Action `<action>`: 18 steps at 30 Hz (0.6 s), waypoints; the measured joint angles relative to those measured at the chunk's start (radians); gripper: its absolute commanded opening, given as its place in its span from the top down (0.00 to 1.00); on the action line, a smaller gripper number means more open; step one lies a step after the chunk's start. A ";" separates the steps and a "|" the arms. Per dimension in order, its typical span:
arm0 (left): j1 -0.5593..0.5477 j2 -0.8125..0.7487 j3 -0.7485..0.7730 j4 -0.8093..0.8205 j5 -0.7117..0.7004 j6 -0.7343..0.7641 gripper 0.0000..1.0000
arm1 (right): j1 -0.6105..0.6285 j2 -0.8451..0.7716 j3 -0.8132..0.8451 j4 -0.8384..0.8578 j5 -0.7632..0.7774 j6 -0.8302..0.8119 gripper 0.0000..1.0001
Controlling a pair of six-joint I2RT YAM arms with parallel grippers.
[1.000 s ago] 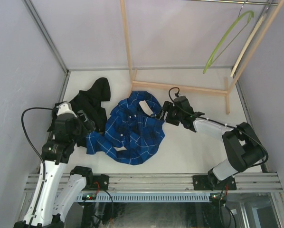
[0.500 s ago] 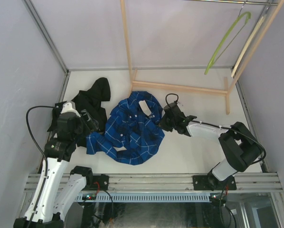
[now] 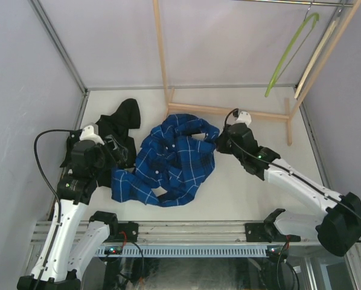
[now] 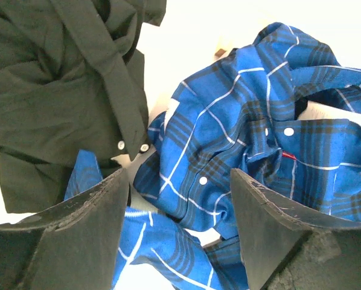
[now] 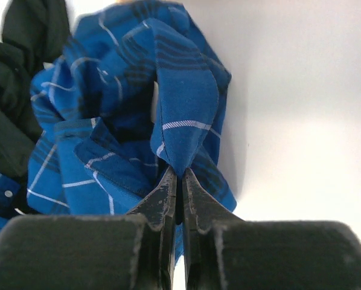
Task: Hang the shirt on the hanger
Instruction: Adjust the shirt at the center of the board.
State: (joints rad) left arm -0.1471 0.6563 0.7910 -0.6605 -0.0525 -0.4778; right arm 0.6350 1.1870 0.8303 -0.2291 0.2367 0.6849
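Right pincer point(image 5: 179, 176) pinching shirt point(image 3: 174, 160) fold, left pincer point(image 4: 179, 181) spread — hanger point(image 3: 285, 61) hook hard to make out

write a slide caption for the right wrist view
Right gripper shut on a fold of the shirt, black garment at left

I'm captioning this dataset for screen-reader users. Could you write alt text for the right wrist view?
The right claw is shut on a fold of the blue plaid shirt. The rest of the shirt lies crumpled beyond it on the white table, with a black garment at the left edge.
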 measured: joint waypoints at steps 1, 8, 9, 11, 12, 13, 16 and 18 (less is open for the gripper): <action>0.000 0.000 0.000 0.010 0.007 0.001 0.27 | 0.000 -0.019 0.016 -0.010 0.008 -0.034 1.00; 0.000 0.000 0.000 0.085 0.065 -0.008 0.27 | 0.000 0.003 0.305 -0.056 -0.037 -0.225 1.00; 0.000 -0.001 0.000 0.093 0.069 -0.010 0.28 | 0.002 0.023 0.367 -0.063 -0.049 -0.247 1.00; 0.000 -0.003 0.000 0.106 0.078 -0.012 0.27 | 0.003 0.063 0.488 -0.069 -0.080 -0.289 1.00; 0.000 -0.005 0.000 0.110 0.082 -0.013 0.27 | 0.003 0.077 0.531 -0.072 -0.090 -0.306 1.00; 0.000 -0.006 0.000 0.113 0.083 -0.017 0.27 | 0.003 0.099 0.600 -0.091 -0.103 -0.329 1.00; 0.000 -0.021 0.000 0.116 0.082 -0.020 0.27 | 0.005 0.151 0.764 -0.129 -0.136 -0.383 1.00; 0.000 -0.033 0.000 0.116 0.079 -0.021 0.27 | 0.006 0.179 0.864 -0.153 -0.165 -0.419 1.00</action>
State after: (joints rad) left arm -0.1471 0.6235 0.7910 -0.5442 0.0261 -0.4988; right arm 0.6415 1.3663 1.6939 -0.3817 0.0719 0.2661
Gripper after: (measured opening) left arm 0.725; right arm 0.009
